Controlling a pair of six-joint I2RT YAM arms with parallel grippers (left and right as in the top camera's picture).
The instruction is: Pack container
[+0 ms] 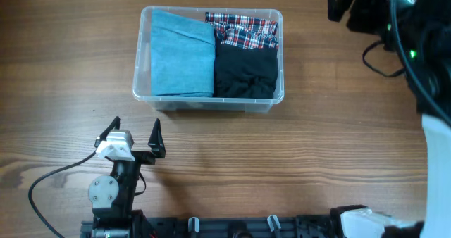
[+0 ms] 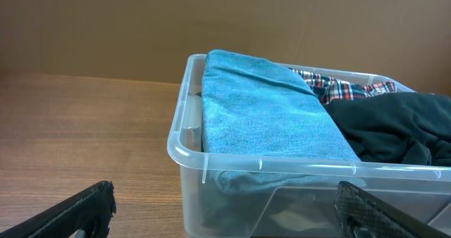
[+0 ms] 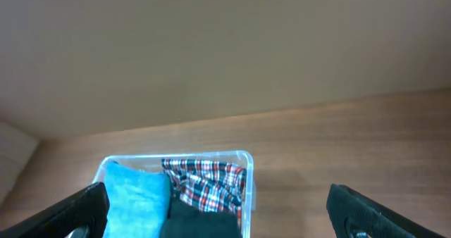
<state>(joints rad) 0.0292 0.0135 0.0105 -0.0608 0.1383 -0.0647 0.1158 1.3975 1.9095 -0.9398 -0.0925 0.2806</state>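
Note:
The clear plastic container [image 1: 143, 55] sits at the table's middle back. It holds a folded blue cloth [image 1: 182, 53] on the left, a red plaid cloth [image 1: 243, 29] at the back right and a black cloth [image 1: 245, 70] at the front right. My left gripper [image 1: 134, 134] is open and empty, just in front of the container's left front corner [image 2: 184, 148]. The right arm is raised at the far right edge; its fingers [image 3: 218, 208] are wide open and empty, high above the table.
A black cable [image 1: 49, 180] trails left from the left arm's wrist. The right arm's dark body and cables [image 1: 394, 27] fill the top right corner. Bare wooden table [image 1: 324, 146] lies in front and to the right of the container.

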